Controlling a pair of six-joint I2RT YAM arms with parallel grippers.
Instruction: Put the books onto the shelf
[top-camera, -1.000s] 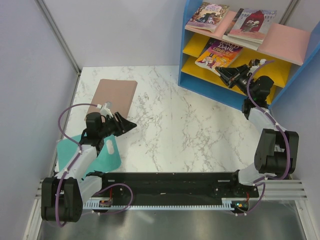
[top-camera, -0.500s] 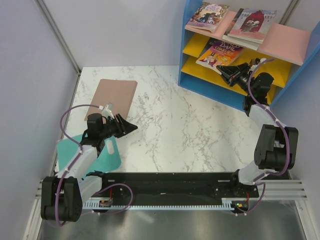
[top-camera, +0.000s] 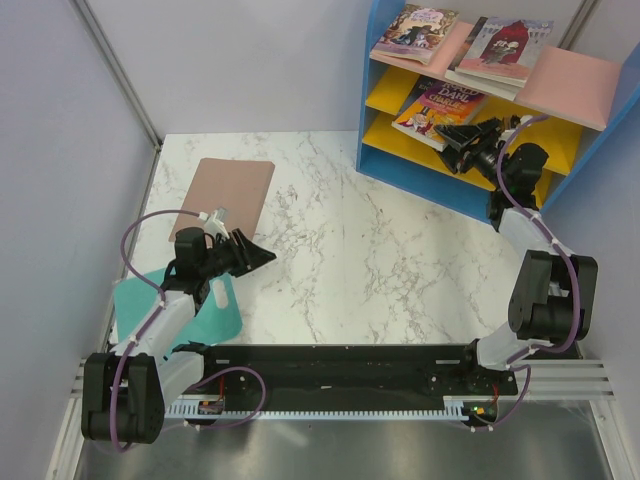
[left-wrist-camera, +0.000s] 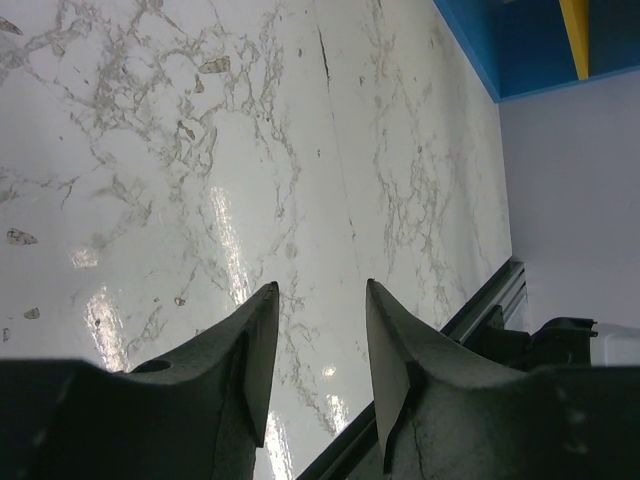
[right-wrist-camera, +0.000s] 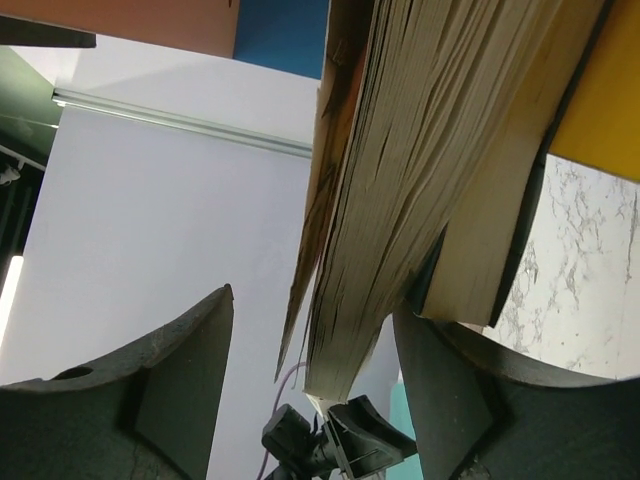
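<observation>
The shelf (top-camera: 368, 100) stands at the far right corner of the table (top-camera: 380, 260), its right side cut off by the picture edge. The yellow-purple Roald Dahl book (top-camera: 440, 105) lies on the upper yellow board (top-camera: 385, 88), its near corner hidden behind the right end effector (right-wrist-camera: 313, 300). From the right wrist only fanned page edges show; the cover cannot be read, and whether they belong to one book or two is unclear. The jaws stand apart around those pages, with a clear gap on the left finger's (right-wrist-camera: 180, 370) side. Contact on the other side is hard to judge.

At least three more books (top-camera: 415, 30) (top-camera: 500, 50) rest on the pink top board (top-camera: 580, 85).

The left end effector (left-wrist-camera: 320, 288) hangs over the table's near left part, parted, with bare marble between its fingers. A brownish-pink board (top-camera: 225, 195) lies near the left edge. A teal sheet (top-camera: 215, 318) lies at the near left corner, partly covered by the arm.
</observation>
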